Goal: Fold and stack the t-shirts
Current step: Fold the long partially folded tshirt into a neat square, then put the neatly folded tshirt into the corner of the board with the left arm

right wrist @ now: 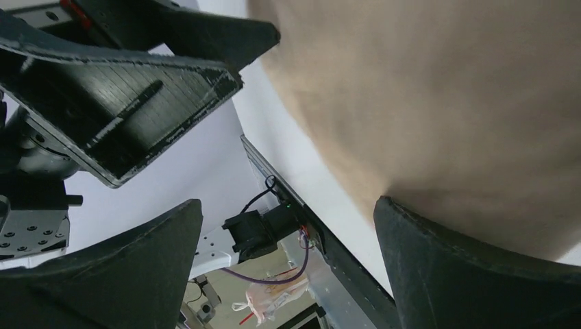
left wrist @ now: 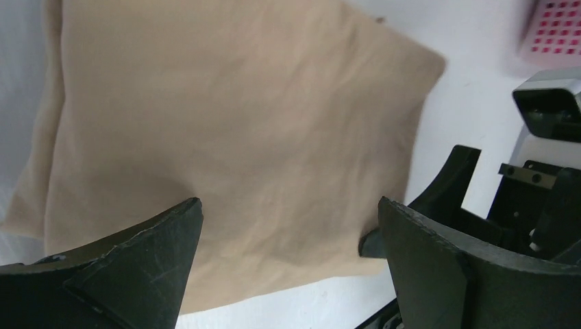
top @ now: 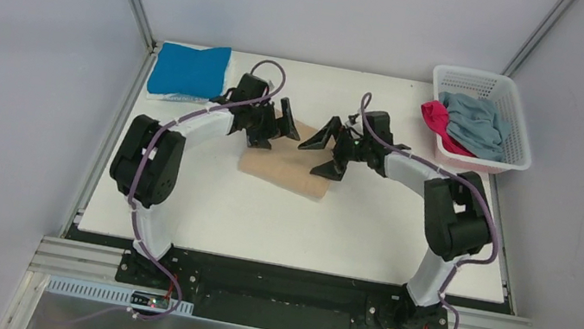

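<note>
The tan t-shirt (top: 283, 169) lies folded into a compact rectangle at the centre of the white table (top: 348, 234), slightly skewed. Bare tabletop borders it on the near side and on both flanks. The left gripper (left wrist: 289, 205) stands over the shirt's far left corner with its fingers spread wide. Its wrist view shows tan cloth across the whole gap, and nothing is gripped. The right gripper (right wrist: 288, 205) stands over the shirt's right end, fingers also spread wide and holding nothing. In its wrist view one finger overlaps the cloth edge and the other is seen against the wall beyond the table. The two grippers are near each other, tips facing, and each shows in the other's wrist camera. Whether any fingertip touches the cloth cannot be determined. The bright blue t-shirt (top: 189, 69) lies folded at the far left corner, well apart from the tan one, on something pale of which only a strip shows. The white lattice basket (top: 515, 119) sits at the far right corner. It holds the grey-blue t-shirt (top: 474, 122) and the magenta t-shirt (top: 437, 121), both crumpled, the magenta one against its left wall. Grey walls close in the left, right and far sides. From above, the grippers hide parts of the tan shirt's far edge. In the left wrist view the basket is only a blurred corner.
</note>
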Motion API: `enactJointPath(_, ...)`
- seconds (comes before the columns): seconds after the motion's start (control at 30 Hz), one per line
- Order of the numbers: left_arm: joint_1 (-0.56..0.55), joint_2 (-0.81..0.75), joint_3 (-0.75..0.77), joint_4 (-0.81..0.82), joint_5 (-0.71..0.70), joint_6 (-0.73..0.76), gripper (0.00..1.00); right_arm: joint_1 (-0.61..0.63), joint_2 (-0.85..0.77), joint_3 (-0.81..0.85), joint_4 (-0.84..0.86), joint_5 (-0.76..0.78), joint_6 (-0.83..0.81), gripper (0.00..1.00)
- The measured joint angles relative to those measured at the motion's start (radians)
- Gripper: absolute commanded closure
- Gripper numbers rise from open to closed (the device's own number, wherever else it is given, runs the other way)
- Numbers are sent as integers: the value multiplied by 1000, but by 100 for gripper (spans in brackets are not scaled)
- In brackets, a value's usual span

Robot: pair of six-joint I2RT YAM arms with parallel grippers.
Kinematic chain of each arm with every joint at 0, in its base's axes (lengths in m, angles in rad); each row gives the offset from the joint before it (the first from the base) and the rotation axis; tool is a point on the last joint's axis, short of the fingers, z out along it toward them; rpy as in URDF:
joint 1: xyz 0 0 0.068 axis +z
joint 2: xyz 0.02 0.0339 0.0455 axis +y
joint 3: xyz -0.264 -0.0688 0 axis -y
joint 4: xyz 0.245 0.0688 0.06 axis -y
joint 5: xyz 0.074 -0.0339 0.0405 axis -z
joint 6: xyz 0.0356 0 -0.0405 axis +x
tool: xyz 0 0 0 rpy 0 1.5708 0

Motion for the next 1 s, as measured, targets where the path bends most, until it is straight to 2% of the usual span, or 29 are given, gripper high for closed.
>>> enactJointPath(0.27, 13, 3, -197, 96, 40, -65, 1, -68, 67, -204, 135, -37, 63, 1)
enactJointPath(0.57, 3, -161, -425, 196, 25, -134, 1, -138, 70, -230, 174, -84, 45, 0)
enactJointPath(0.77, -31, -306, -480, 119, -40, -122, 1, -148, -54, -230, 3, 43, -70, 0)
enactJointPath(1.0, -48, -565, -480, -1, -229, -46, 1, -154, -323, -207, -238, 214, -211, 0)
